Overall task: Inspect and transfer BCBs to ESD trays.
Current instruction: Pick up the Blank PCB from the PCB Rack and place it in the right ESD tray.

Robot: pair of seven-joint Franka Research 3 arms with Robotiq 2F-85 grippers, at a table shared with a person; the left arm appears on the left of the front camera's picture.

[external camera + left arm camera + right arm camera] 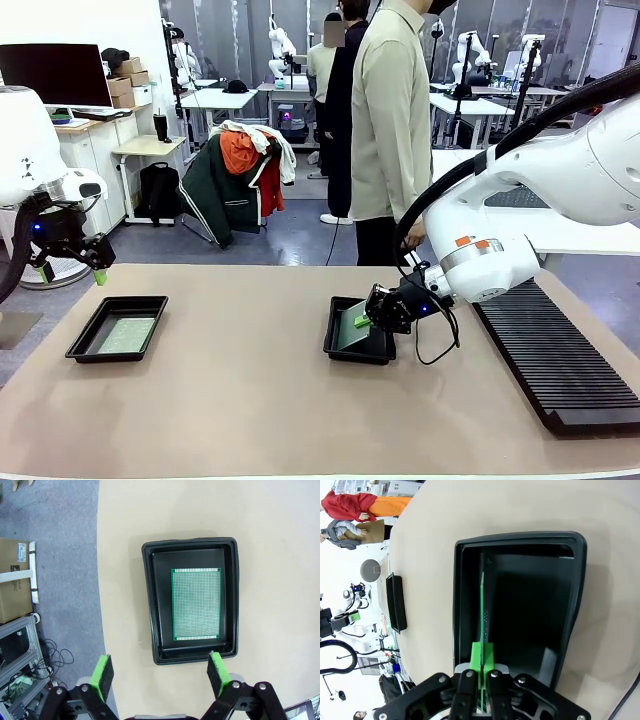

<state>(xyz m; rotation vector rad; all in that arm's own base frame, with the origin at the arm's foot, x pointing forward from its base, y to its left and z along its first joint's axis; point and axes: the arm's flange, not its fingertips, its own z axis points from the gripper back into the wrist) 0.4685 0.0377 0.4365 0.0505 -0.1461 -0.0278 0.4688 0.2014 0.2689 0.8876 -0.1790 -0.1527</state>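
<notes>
Over the middle tray (360, 350), our right gripper (366, 320) pinches a green board (482, 605) tight, edge-on and tilted, its far end inside. On our left, our other gripper (159, 672) hangs wide open and empty above the second tray (148, 600), where another board (196, 604) lies flat.

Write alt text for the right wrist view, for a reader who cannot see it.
The right hand, fingers shut, grips a thin green circuit board edge-on, held over the floor of a shallow black plastic tray on the beige table. A second black tray lies farther off on the table.
</notes>
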